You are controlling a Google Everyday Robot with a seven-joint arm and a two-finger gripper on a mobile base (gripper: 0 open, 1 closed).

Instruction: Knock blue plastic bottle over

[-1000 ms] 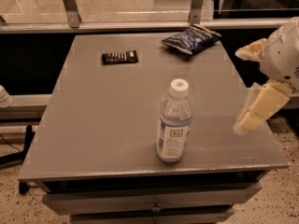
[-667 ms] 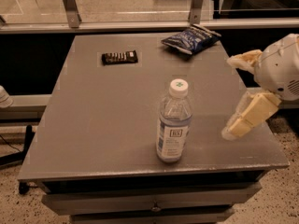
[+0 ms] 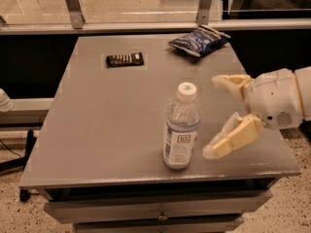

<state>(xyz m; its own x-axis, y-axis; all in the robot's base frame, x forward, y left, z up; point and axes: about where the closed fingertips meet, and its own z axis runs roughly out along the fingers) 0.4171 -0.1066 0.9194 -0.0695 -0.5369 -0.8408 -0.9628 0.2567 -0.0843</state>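
The blue plastic bottle (image 3: 181,127) stands upright near the front edge of the grey table (image 3: 107,110), with a white cap bearing a green mark and a pale label with a dark square logo. My gripper (image 3: 216,115) comes in from the right, just to the right of the bottle and a short gap from it. Its two cream fingers (image 3: 233,137) are spread apart with nothing between them.
A crinkled dark blue snack bag (image 3: 199,39) lies at the table's back right. A dark flat bar-shaped object (image 3: 125,59) lies at the back, left of centre. A glass partition with metal posts (image 3: 70,6) runs behind the table. Drawers sit under the table front.
My gripper has moved left across the table's right side toward the bottle. The bottle stays upright in the same place.
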